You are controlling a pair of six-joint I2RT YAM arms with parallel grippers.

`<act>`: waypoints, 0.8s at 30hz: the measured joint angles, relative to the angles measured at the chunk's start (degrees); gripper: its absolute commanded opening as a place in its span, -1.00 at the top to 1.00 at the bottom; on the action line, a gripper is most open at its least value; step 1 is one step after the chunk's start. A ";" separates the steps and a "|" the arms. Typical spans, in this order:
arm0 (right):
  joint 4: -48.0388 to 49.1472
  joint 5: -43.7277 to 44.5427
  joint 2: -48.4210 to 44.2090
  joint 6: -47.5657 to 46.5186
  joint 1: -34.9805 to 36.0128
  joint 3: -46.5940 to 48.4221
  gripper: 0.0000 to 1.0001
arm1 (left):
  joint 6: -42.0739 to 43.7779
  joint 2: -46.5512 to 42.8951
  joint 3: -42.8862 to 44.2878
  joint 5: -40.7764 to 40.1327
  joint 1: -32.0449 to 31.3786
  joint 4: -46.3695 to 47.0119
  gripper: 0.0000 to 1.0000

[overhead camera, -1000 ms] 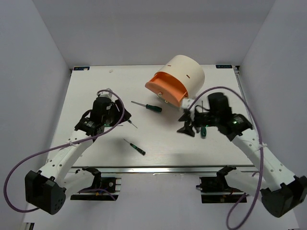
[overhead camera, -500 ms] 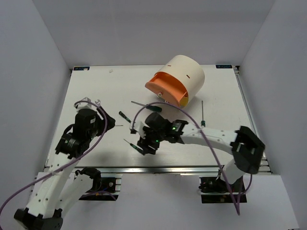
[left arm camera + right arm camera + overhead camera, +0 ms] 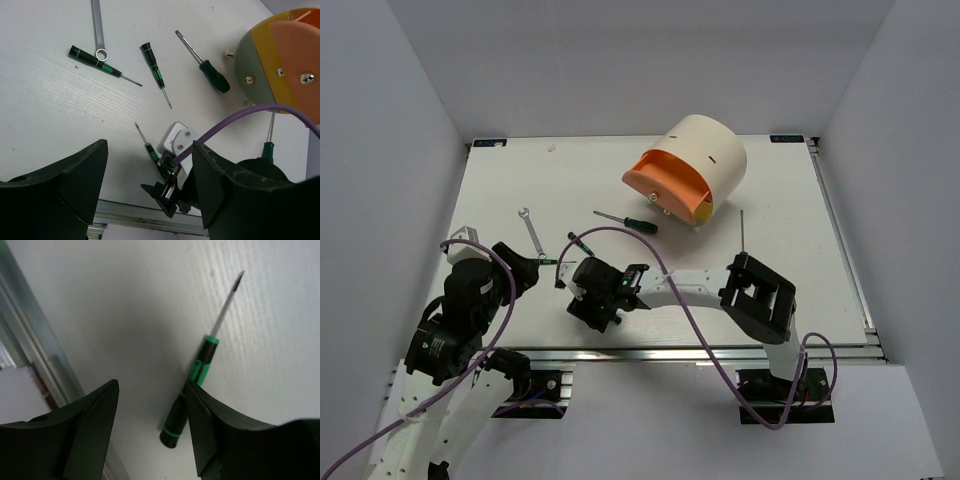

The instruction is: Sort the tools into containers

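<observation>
**Tools all out on the bench, both arms empty-handed**

Tools first: I count five screwdrivers and one wrench [image 3: 96, 25], all lying flat on the white bench [image 3: 770, 300] and none in a drawer. The wrench sits on the left half, and its ring end crosses over the wrench-side screwdriver [image 3: 95, 60]. Just to the right of those is the middle screwdriver [image 3: 152, 67]. Next comes the big screwdriver [image 3: 207, 70] with the fatter handle, near the front of the cabinet [image 3: 705, 150].

The cabinet is the cream drum at the back of the bench, lying on its side. Its orange drawer [image 3: 660, 180] juts out toward the front-left. The thin screwdriver [image 3: 741, 230] lies to the right of the drawer fronts, partly hidden by the right arm.

The last one, the near screwdriver [image 3: 192, 395], is close to the metal rail at the front edge of the bench. The right gripper [image 3: 152, 390] is down right over it. Its jaws are spread with nothing clamped, and the handle lies just beside one finger with the tip pointing away.

The left gripper [image 3: 525, 266] is up off the bench on the left side, near the wrench. Its jaws are wide apart and hold nothing. A purple cable [image 3: 235, 120] loops across its wrist view.
</observation>
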 measured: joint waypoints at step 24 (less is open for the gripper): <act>5.90 4.46 1.57 -1.11 -2.80 -2.32 1.00 | 1.79 5.16 -2.16 0.02 0.00 1.66 -0.28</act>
